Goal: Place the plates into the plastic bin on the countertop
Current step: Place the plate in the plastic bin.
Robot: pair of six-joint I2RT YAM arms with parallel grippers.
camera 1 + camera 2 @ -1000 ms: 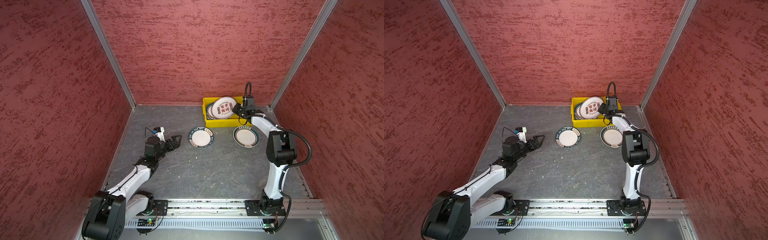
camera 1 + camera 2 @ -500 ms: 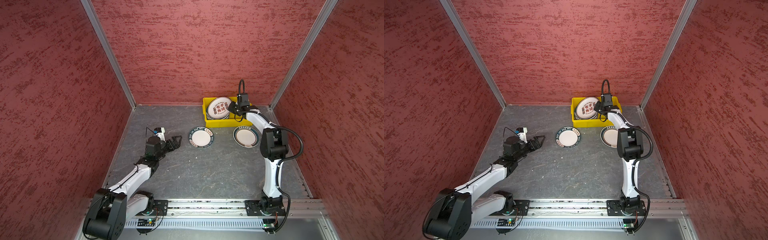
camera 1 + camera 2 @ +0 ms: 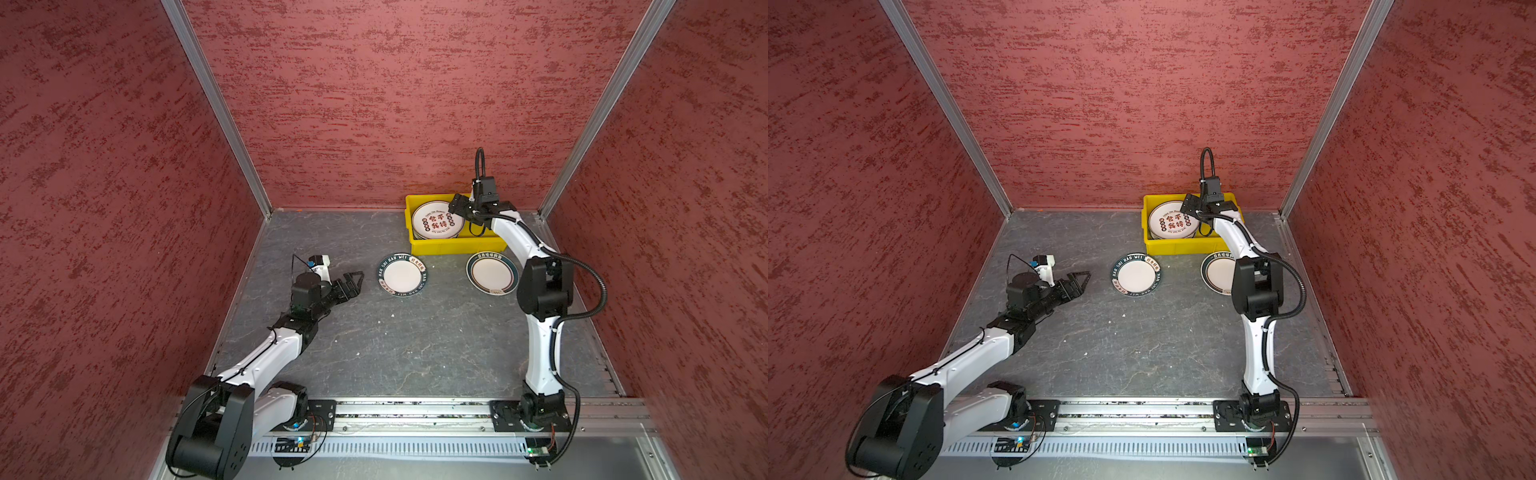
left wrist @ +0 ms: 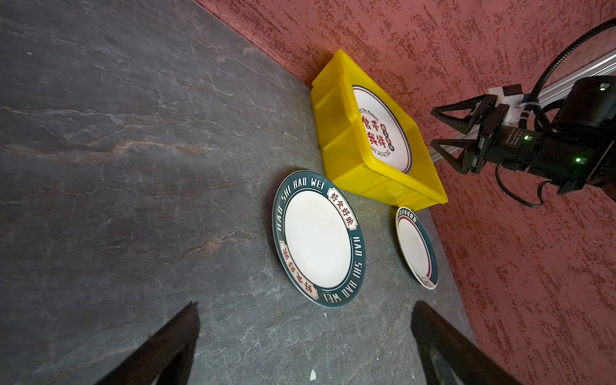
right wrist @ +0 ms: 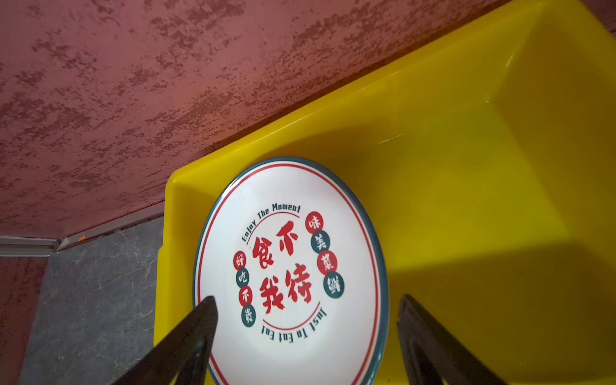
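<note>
Seems the release step: hovers right fingers (image 5: 186, 343), spread and empty, above the red-lettered plate (image 5: 290, 266) in the plastic bin (image 5: 466, 200). Next calls for lifting clear, then reaching the HAO WEI plate (image 3: 402, 275) or the other teal-rimmed plate (image 3: 492, 273), just before the bin on the dark veined table (image 3: 395, 353). Holds left fingers (image 4: 160, 346) open, empty, far from the bin. Red textured walls (image 3: 374, 104) around.

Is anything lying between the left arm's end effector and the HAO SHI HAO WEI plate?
No: only bare countertop separates the left end effector from the HAO SHI HAO WEI plate, seen in the left wrist view.
</note>
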